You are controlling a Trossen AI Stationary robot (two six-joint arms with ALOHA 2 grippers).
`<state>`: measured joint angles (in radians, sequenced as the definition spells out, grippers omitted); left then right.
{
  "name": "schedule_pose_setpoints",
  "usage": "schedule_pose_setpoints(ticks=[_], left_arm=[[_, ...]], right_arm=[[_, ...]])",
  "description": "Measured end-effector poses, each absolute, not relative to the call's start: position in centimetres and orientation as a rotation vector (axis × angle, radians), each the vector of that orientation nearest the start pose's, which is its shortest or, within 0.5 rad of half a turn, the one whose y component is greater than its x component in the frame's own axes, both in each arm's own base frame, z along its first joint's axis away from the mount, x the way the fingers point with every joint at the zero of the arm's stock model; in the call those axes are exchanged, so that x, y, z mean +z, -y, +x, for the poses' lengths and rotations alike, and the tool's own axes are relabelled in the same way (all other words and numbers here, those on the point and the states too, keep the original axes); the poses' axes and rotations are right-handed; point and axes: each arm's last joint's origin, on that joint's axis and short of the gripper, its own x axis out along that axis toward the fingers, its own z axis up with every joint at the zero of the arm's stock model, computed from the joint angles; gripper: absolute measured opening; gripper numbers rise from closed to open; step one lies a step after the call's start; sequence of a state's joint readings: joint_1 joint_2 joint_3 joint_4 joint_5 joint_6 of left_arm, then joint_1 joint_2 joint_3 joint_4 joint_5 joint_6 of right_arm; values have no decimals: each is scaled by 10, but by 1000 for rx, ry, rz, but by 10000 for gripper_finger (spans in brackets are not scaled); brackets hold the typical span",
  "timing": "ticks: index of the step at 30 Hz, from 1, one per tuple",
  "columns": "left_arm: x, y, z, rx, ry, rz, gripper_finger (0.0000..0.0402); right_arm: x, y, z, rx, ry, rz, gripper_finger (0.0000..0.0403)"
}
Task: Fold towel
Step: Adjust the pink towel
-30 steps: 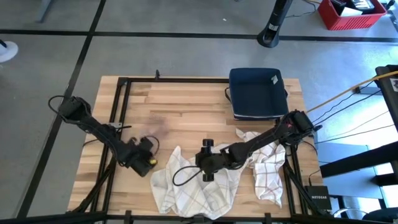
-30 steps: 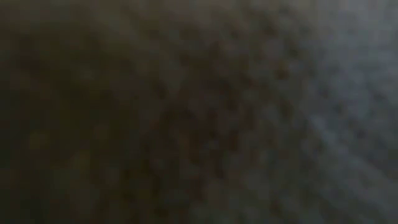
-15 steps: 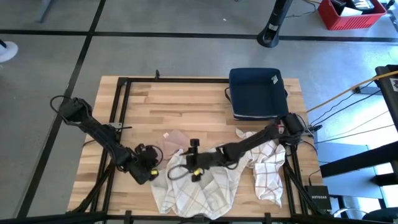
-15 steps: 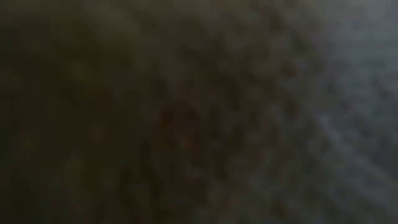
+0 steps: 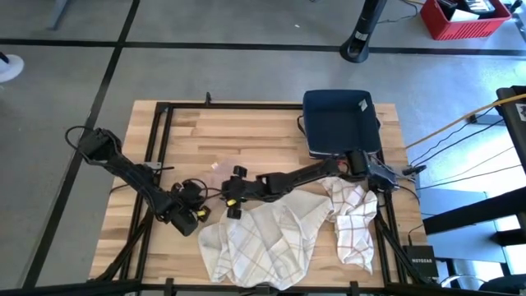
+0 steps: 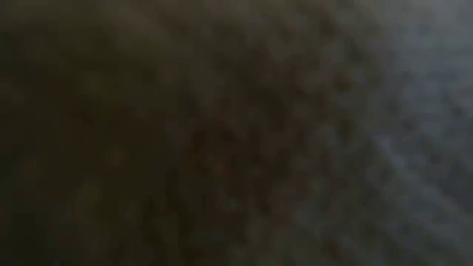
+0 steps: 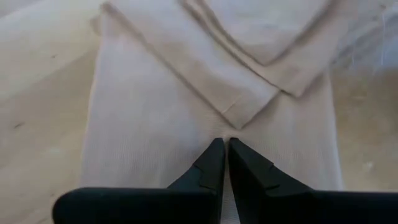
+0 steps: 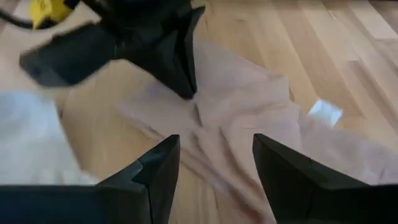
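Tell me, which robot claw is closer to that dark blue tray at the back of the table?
The right. The right gripper is off the blue tray's near-left corner, at mid-table; the left gripper sits farther away, at the towel's left edge.

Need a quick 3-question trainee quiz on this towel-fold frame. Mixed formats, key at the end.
1. True or false: the right gripper has its fingers spread apart.
2. Pick one. The left gripper, fingers closed together, has its tips on: A) the beige cloth; B) the dark blue tray; C) bare wood.
3. Short answer: is the checked towel folded flat or crumpled?

Key: 1 true; 2 A; 3 crumpled.
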<state>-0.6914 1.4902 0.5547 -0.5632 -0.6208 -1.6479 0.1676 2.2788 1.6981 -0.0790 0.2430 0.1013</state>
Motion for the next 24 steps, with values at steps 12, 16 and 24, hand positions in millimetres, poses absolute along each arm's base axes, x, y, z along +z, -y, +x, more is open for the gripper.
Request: schedule_pose_setpoints(ticks=[12,16,24], left_arm=[[113,116,168,762,-821,-525,17],[113,116,168,749,-830,-503,17],[113,117,166,736,-835,-488,17]], right_arm=[[121,-64,525,-165,-674,-20,207],[115,-55,524,-186,-717,-53,207],[131,-21,519,-494,-719,-158,207]])
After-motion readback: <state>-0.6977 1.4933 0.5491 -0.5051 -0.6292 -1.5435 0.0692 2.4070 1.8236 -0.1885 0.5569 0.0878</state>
